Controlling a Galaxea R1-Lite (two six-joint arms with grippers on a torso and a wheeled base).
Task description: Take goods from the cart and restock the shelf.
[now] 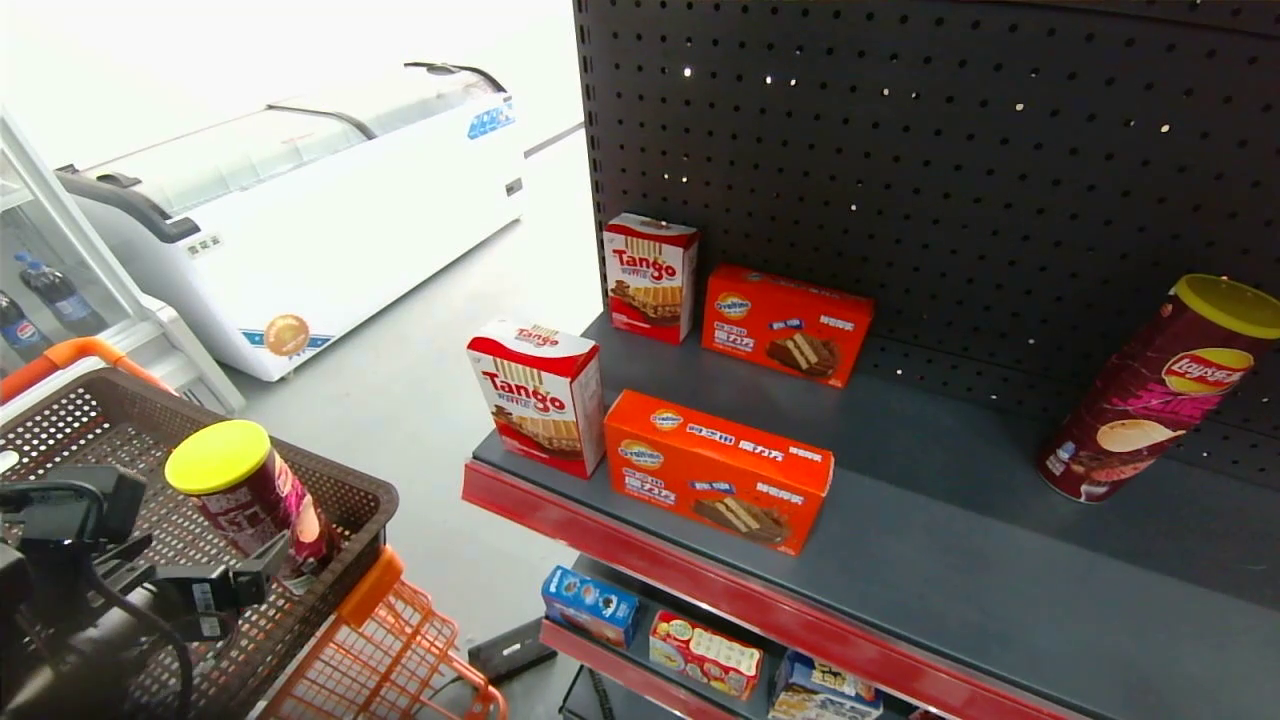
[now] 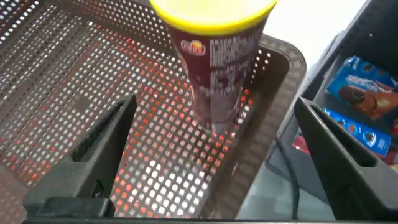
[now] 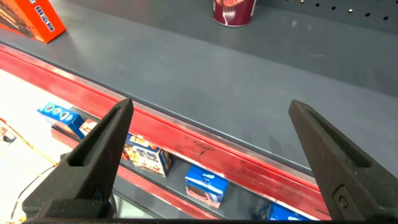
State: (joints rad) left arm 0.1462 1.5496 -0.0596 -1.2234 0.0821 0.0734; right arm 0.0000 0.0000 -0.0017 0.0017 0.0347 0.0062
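Note:
A dark red chip can with a yellow lid stands upright in the cart's brown mesh basket. My left gripper is above the basket, at its rim, just short of the can. Seen from the left wrist, that gripper is open and the can stands just beyond its fingertips, centred between them and not touching. A matching chip can stands at the right back of the grey shelf. My right gripper hangs open and holds nothing above the shelf's red front edge, with the shelf can farther off.
Two wafer boxes and two orange boxes fill the shelf's left part; its middle is bare. Snack packs lie on the lower shelf. A white chest freezer stands behind the orange cart frame.

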